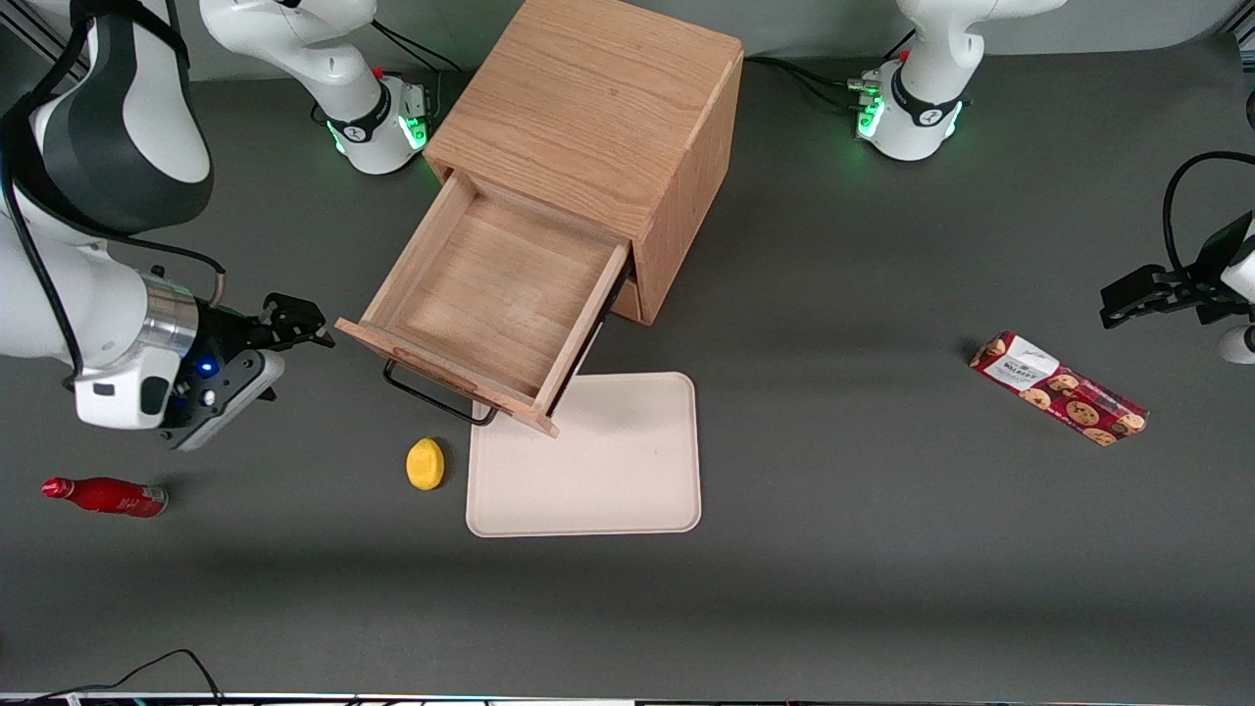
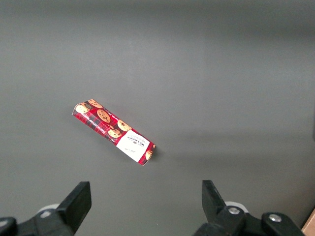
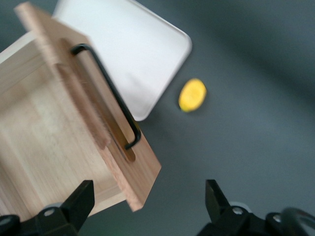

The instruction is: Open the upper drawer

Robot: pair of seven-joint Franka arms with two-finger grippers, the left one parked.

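The light oak upper drawer (image 1: 495, 294) stands pulled well out at frame centre, its thin dark bar handle (image 1: 431, 392) running obliquely, just beside the right arm's gripper (image 1: 294, 324) at left, apparently open and empty.

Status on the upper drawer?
Gripper open, off the handle, beside the drawer front. Upper drawer pulled out, nothing in it. Nothing in the way.

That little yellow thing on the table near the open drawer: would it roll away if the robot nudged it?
The yellow object looks rounded and slightly oval, so it would probably wobble or roll rather than slide. It seems small and likely light. The open gripper hangs beside the upper drawer, clear of it, holding nothing.
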